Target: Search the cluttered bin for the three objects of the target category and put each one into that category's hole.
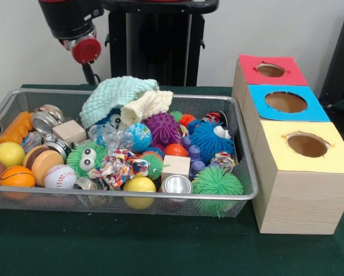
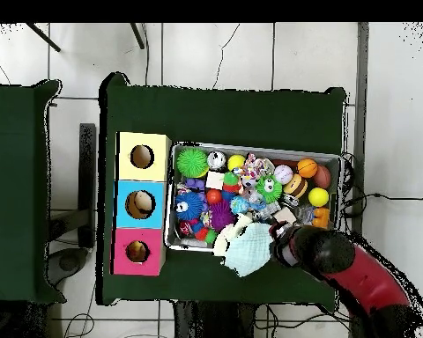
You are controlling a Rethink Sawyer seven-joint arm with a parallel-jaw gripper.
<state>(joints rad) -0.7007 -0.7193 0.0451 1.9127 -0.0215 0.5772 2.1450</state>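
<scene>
Gripper (image 1: 91,75) hangs behind the bin's (image 1: 247,167) far rim by the cloths (image 1: 117,95), fingers hidden so I cannot tell their opening; it should lift high over the clutter before searching.

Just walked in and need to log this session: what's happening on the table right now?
A red and black arm hangs over the far edge of a wire bin crammed with balls, spiky toys, cans, blocks and cloths. Beside the bin stand three boxes with holes, topped red, blue and yellow. Nothing visibly sits in any hole.
</scene>
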